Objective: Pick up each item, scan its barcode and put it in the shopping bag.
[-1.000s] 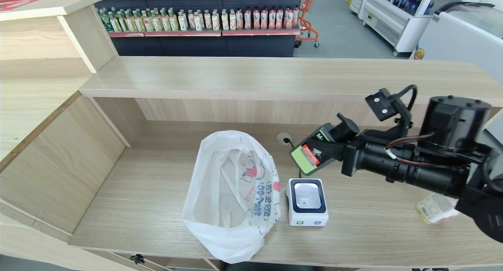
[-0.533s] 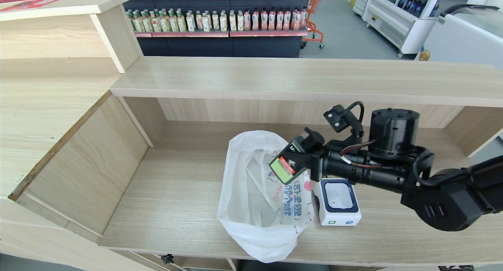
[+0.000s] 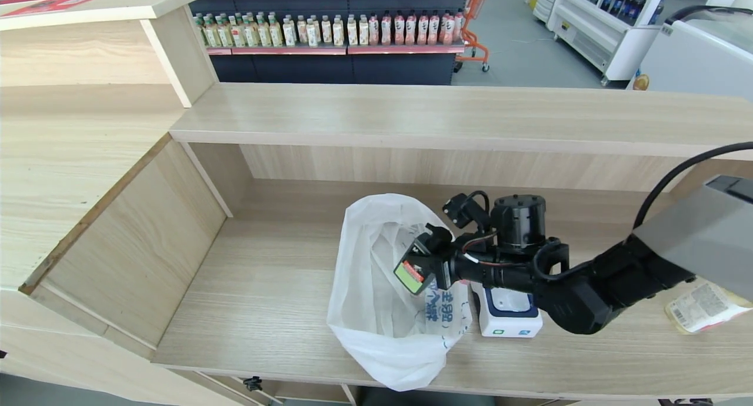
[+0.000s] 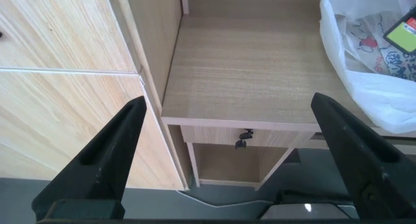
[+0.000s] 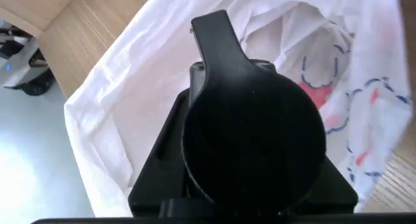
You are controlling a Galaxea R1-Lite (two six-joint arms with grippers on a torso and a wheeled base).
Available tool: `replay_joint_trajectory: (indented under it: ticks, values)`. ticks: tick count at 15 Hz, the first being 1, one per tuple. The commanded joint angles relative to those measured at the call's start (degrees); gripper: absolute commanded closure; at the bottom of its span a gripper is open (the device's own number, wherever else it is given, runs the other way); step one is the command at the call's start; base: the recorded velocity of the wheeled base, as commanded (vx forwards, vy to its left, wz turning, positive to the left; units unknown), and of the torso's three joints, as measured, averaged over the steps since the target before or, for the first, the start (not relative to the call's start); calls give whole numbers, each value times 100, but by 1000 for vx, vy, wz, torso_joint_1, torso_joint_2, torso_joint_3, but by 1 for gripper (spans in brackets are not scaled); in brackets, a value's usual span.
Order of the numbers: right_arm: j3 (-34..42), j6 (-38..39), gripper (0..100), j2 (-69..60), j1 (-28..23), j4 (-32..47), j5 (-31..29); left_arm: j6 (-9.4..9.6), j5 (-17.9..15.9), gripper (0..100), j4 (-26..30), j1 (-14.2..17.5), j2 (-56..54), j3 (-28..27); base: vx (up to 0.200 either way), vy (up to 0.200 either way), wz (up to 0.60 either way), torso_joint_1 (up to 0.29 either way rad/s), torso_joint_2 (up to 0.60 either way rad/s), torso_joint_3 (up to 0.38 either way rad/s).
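Note:
My right gripper (image 3: pixel 420 265) is shut on a small dark pump bottle with a green and red label (image 3: pixel 410 275). It holds the bottle over the open mouth of the white shopping bag (image 3: pixel 376 312), which stands on the lower counter. The white barcode scanner (image 3: pixel 510 320) sits just right of the bag, partly under the right arm. In the right wrist view the bottle's dark pump top fills the middle, with the shopping bag (image 5: pixel 123 113) open beneath it. My left gripper (image 4: pixel 234 159) hangs open with nothing in it, off the counter's front edge, left of the shopping bag (image 4: pixel 370 68).
A packaged item with a barcode label (image 3: pixel 703 307) lies at the far right of the lower counter (image 3: pixel 265 294). A raised ledge (image 3: pixel 441 115) runs along the back and a wooden side wall (image 3: pixel 129 241) closes the left. A drawer lock (image 4: pixel 244 137) sits below the front edge.
The head camera has shifted. My right arm has carried the bottle from above the scanner leftward and down to the bag's mouth.

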Motion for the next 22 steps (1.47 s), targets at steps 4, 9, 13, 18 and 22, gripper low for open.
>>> replay_joint_trajectory:
  ticks: [4, 9, 13, 18, 22]
  values:
    - [-631, -288, 100, 1009, 77, -644, -120, -7, -2, 0, -2, 1, -2, 0, 0, 0, 0, 0, 0, 0]
    - [-877, -1114, 100, 1633, -20, -1452, -111, -24, -2, 0, -2, 1, -2, 0, 0, 0, 0, 0, 0, 0]
    - [-1202, -1272, 100, 1791, -29, -1435, -76, -24, -2, 0, -2, 1, -2, 0, 0, 0, 0, 0, 0, 0]
    - [-1387, -1272, 0, 1888, -29, -1435, -76, -16, -2, 0, -2, 1, -2, 0, 0, 0, 0, 0, 0, 0]
    - [-1395, -1219, 0, 1448, -38, -1400, -76, -7, -2, 0, -2, 1, -2, 0, 0, 0, 0, 0, 0, 0]
